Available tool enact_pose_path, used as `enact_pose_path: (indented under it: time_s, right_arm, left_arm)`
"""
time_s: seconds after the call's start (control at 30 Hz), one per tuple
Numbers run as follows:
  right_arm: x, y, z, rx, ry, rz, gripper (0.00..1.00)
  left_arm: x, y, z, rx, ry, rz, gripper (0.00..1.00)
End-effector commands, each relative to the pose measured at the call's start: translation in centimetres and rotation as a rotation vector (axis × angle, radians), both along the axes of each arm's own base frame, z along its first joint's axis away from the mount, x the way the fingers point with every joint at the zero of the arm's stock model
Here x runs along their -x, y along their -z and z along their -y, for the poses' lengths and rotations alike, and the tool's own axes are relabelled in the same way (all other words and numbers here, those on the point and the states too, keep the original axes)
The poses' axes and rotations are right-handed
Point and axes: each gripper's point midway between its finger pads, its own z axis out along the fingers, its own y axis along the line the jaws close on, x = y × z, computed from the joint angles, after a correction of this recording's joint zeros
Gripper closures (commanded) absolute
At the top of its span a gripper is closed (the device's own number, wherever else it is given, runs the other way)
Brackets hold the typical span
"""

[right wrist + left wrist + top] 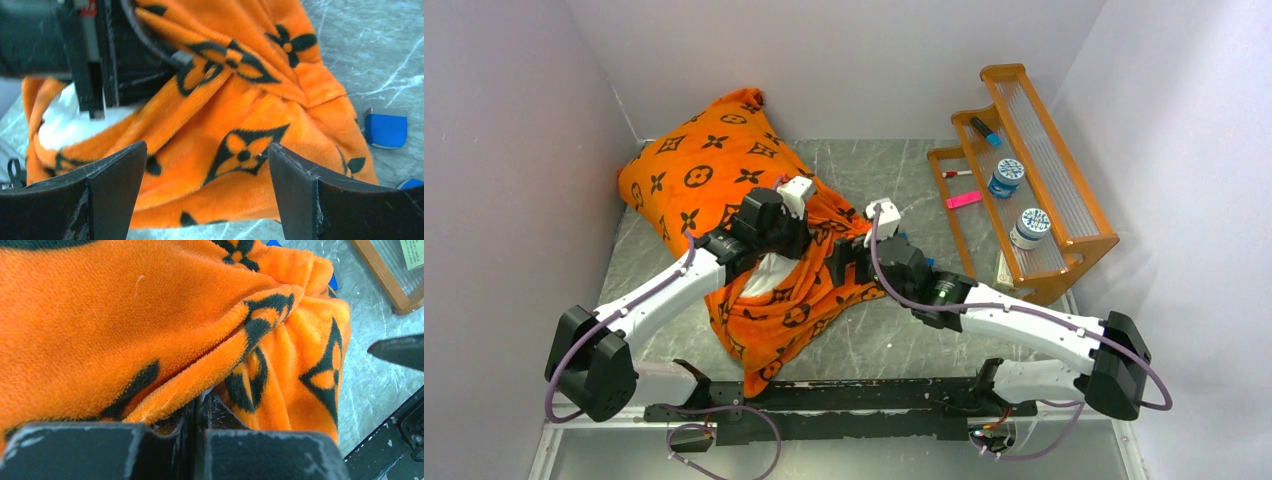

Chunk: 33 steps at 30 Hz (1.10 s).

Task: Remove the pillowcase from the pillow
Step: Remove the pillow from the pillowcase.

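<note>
The orange pillowcase with dark motifs covers the pillow at the back left, and its loose end is bunched toward the table's middle. At that open end a patch of the white pillow shows, also in the right wrist view. My left gripper is shut on a fold of the pillowcase; the hem runs over its closed fingertips. My right gripper stands open just in front of the bunched pillowcase, nothing between its fingers. It sits to the right of the left gripper.
A wooden rack with two jars and markers stands at the right. A blue piece lies on the grey table near the fabric. Walls close in the back and left. A black rail runs along the near edge.
</note>
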Motion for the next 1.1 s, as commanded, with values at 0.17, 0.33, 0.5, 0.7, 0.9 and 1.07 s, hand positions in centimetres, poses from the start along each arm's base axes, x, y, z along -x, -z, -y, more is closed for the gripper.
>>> enact_pose_path:
  time_s: [0.17,0.33,0.5,0.7,0.9,1.07]
  right_arm:
    - [-4.6,-1.8,-1.4,-0.074,0.199,-0.056,0.10]
    - [-6.3,-1.3,-1.3,-0.040,0.281,-0.058,0.14]
    - [-6.6,-1.4,-2.0,-0.075,0.276,-0.069,0.17]
    - [-7.2,-1.7,-2.6,-0.093,0.286,-0.079,0.19]
    - [-8.0,-0.6,-2.9,-0.072,0.306,-0.098,0.20]
    - [-8.5,2.2,-2.1,0.031,0.348,-0.132,0.22]
  left_arm:
    - [-1.0,0.5,-2.4,-0.069,-0.053,0.040,0.95]
    - [-1.0,0.3,-2.3,-0.057,-0.054,0.043,0.95]
    - [-0.9,0.3,-2.1,-0.048,-0.047,0.039,0.95]
    - [-0.9,0.2,-2.2,-0.051,-0.051,0.044,0.95]
    - [-0.9,-0.1,-2.5,-0.055,-0.059,0.055,0.95]
    - [-0.9,-0.4,-2.6,-0.055,-0.064,0.065,0.95]
